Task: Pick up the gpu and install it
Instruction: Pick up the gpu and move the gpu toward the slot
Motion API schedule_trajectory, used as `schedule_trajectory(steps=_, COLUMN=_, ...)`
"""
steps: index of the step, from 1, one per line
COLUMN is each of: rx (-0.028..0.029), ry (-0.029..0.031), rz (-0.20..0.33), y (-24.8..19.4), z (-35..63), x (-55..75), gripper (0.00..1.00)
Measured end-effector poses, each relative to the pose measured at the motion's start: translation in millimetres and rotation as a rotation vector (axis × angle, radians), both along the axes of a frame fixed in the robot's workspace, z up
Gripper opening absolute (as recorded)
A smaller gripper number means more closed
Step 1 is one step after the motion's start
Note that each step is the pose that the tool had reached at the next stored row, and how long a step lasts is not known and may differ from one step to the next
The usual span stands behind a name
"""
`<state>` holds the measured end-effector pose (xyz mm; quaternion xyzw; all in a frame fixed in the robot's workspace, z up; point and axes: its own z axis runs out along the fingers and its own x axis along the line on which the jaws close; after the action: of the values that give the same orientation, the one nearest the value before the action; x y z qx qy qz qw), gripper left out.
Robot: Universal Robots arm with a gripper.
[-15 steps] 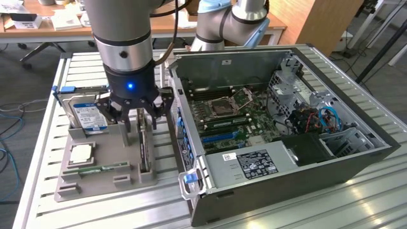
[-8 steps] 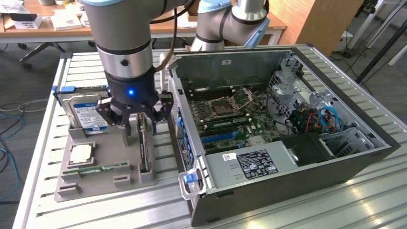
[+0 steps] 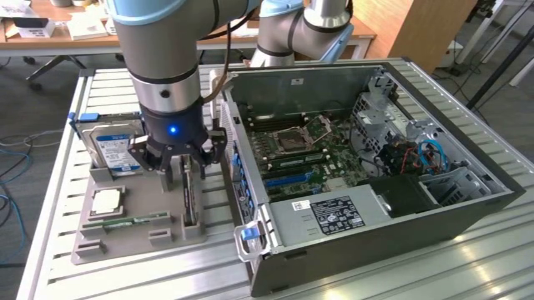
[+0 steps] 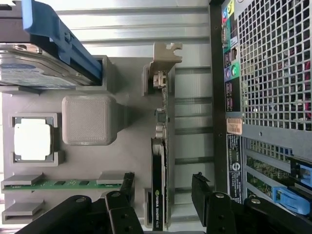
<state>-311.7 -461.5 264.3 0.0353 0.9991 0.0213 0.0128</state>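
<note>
The gpu (image 3: 190,201) stands on edge in a slot of the grey holder tray (image 3: 125,242), a thin dark card beside the open computer case (image 3: 376,156). My gripper (image 3: 185,178) hangs directly over it and is open. In the wrist view the gpu (image 4: 158,200) shows as a black edge with its silver bracket (image 4: 166,53) at the far end. My gripper (image 4: 162,184) straddles the card, with one of its fingers (image 4: 202,192) on either side and a gap between each one and the card.
On the same tray sit a blue-labelled hard drive (image 3: 112,147), a CPU (image 3: 106,201) and a green RAM stick (image 3: 134,220). The case lies open with its motherboard (image 3: 301,150) exposed. A second robot arm (image 3: 301,31) stands behind the case.
</note>
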Motion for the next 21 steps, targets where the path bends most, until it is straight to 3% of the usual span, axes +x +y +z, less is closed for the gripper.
schedule_trajectory(steps=6, rx=0.0, ry=0.0, rz=0.0, y=0.0, z=-10.6, x=-0.3, gripper=0.59)
schedule_trajectory(steps=21, rx=-0.0001, ry=0.0001, rz=0.0, y=0.0, z=-20.1, x=-1.1, gripper=0.59)
